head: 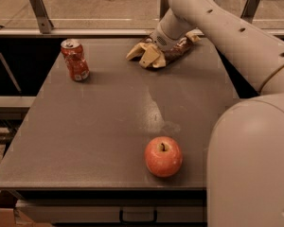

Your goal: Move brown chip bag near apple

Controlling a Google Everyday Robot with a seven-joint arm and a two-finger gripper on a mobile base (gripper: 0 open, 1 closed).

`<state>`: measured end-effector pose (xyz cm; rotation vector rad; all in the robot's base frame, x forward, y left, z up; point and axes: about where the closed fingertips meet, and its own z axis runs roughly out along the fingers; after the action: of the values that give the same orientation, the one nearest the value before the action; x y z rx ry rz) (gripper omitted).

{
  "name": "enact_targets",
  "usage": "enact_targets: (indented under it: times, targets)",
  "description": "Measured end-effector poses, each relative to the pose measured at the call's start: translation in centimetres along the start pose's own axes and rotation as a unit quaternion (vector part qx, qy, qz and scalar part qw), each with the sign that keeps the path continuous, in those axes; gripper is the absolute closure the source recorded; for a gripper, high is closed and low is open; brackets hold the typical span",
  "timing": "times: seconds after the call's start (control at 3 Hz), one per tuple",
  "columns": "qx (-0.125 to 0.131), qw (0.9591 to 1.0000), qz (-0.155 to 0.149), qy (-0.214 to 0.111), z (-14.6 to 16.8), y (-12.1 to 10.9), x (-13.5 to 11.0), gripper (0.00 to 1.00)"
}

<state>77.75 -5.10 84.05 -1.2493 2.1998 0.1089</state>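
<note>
Your gripper (153, 56) sits on the brown chip bag (176, 51) near the table's (109, 126) twelve o'clock edge; you cannot tell whether it grips. The crinkled bag's long axis runs from eight to two o'clock. The round, smooth apple (163, 156) lies well apart, toward six o'clock.

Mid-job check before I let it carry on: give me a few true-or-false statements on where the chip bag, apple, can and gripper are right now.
1. The brown chip bag lies at the far edge of the table, with the gripper down at it. True.
2. The apple sits right beside the bag. False: it is near the front edge, well apart from the bag.
3. The red soda can stands upright at the far left of the view. True.
4. The can has been knocked over next to the apple. False: it is upright and far from the apple.
</note>
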Motion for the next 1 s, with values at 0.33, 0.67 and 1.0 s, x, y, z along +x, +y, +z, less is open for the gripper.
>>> enact_targets:
  times: [0.33,0.67,1.0]
  targets:
    - [-0.002,1.0,0.0,0.004,0.29,-0.13,0.04,0.64]
    - [-0.002,1.0,0.0,0.004,0.03,-0.2,-0.14,0.87]
    - [-0.002,1.0,0.0,0.004,0.01,-0.2,-0.14,1.0]
